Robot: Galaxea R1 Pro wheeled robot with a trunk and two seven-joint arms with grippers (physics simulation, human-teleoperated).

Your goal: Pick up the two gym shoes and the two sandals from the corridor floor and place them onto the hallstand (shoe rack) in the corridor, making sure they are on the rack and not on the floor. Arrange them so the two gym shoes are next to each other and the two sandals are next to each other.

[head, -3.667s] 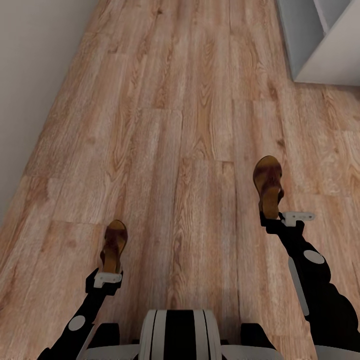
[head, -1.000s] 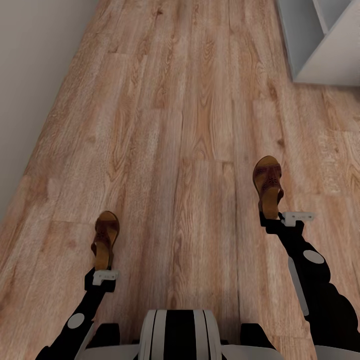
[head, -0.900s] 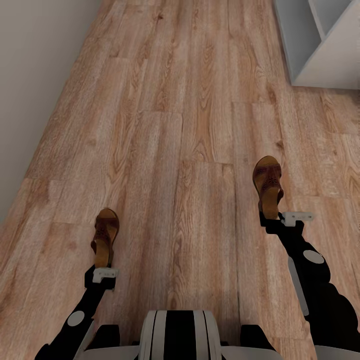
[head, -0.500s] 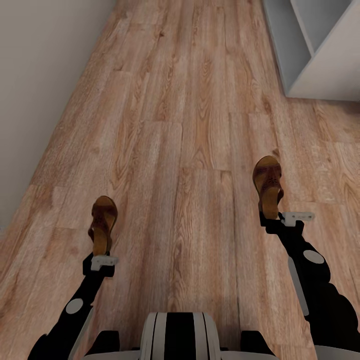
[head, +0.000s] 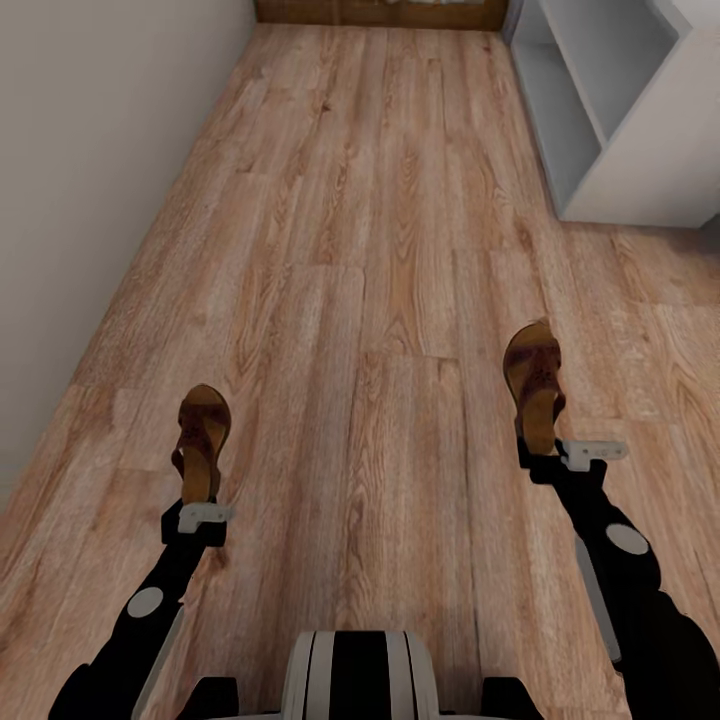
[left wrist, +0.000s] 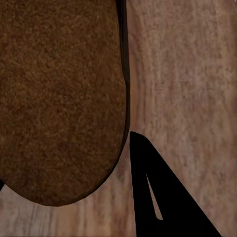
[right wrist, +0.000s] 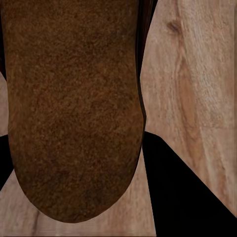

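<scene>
Two sandals (head: 203, 440) (head: 534, 385) — unmarked, gripper-held.

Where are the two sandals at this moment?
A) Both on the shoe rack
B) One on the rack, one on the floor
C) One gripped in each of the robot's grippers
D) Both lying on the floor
C: the left gripper is shut on one sandal and the right gripper on the other sandal, both carried over the wood floor, with the shoe rack ahead to the right.
</scene>
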